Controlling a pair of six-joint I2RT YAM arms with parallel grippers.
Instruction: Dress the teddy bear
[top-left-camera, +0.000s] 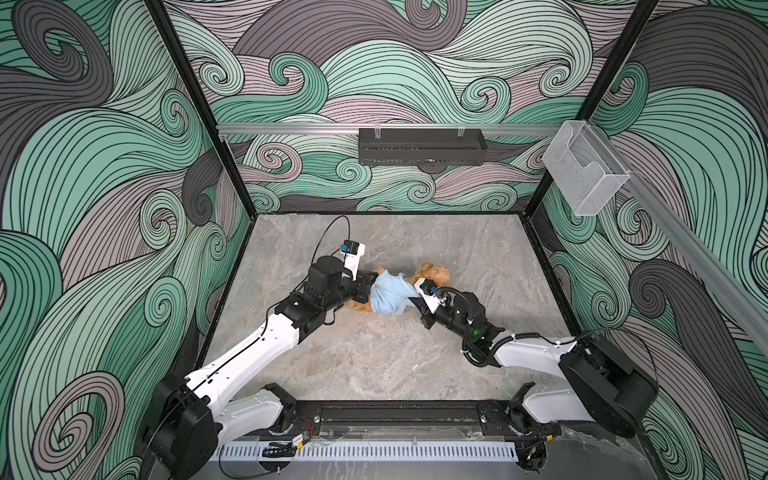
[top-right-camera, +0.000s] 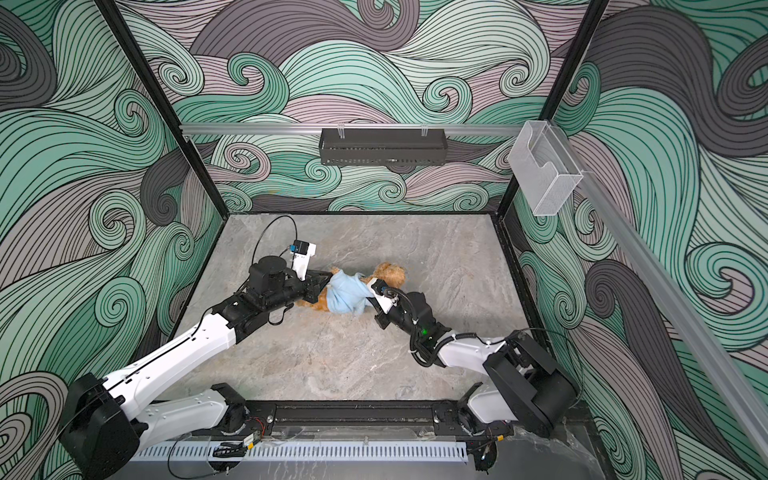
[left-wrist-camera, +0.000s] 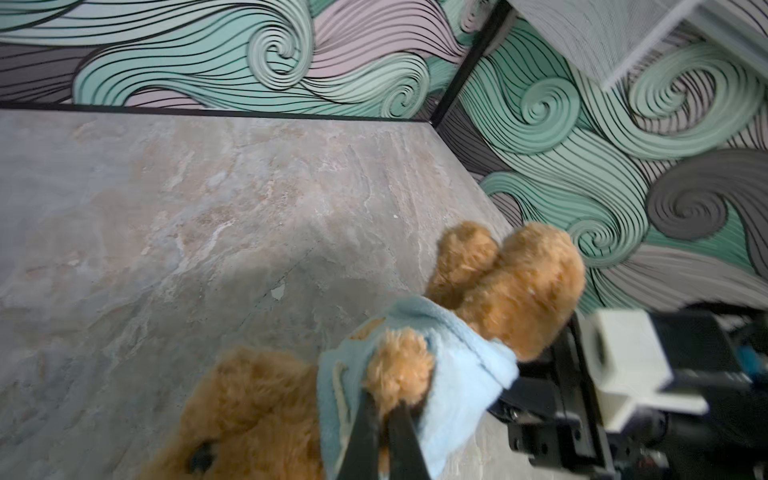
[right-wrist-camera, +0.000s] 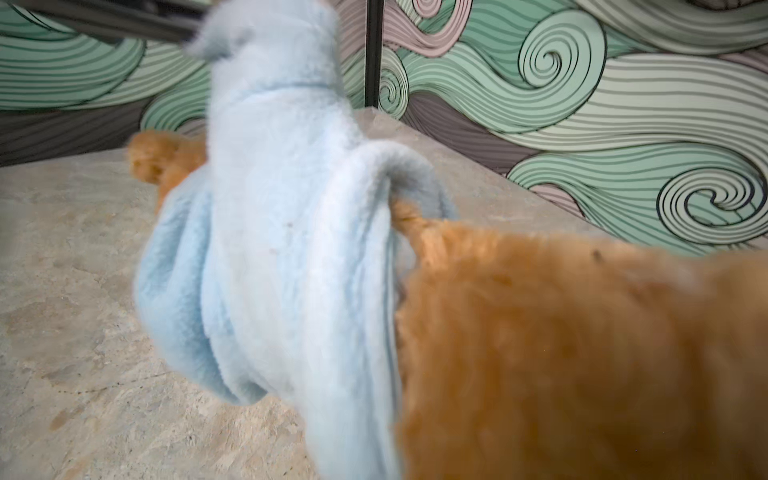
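Counted left to right in both top views: one left arm (top-left-camera: 257, 353), one left gripper (top-left-camera: 370, 281), one teddy bear (top-left-camera: 434, 274), one light-blue garment (top-left-camera: 386, 297), one black tray (top-left-camera: 422, 145) on the back wall, one right gripper (top-left-camera: 411, 303), one right arm (top-left-camera: 536, 353), one clear holder (top-left-camera: 582, 174) at upper right. Two arms and two grippers in all, a single one of everything else.

Just left of centre, left gripper reaching in from the lower left, tips against the garment's upper-left corner. In the left wrist view, fingers (left-wrist-camera: 363, 436) pressed almost together, pinching the sleeve's edge, a furry paw (left-wrist-camera: 395, 370) poking out just beyond them.

Teddy bear at mid-frame, held up above the grey marbled table (top-left-camera: 374, 365), trunk wrapped in the garment. Long axis nearly across the frame, slightly tilted: head (top-left-camera: 357, 306) at lower left beside the left gripper, legs at upper right, pointing right and a little toward the back wall.

Right of the garment, right gripper coming in from the lower right, tucked under its wrist camera (top-left-camera: 428, 291). Fingertips buried in cloth and fur in every view. Spread or pressed together, cannot tell.
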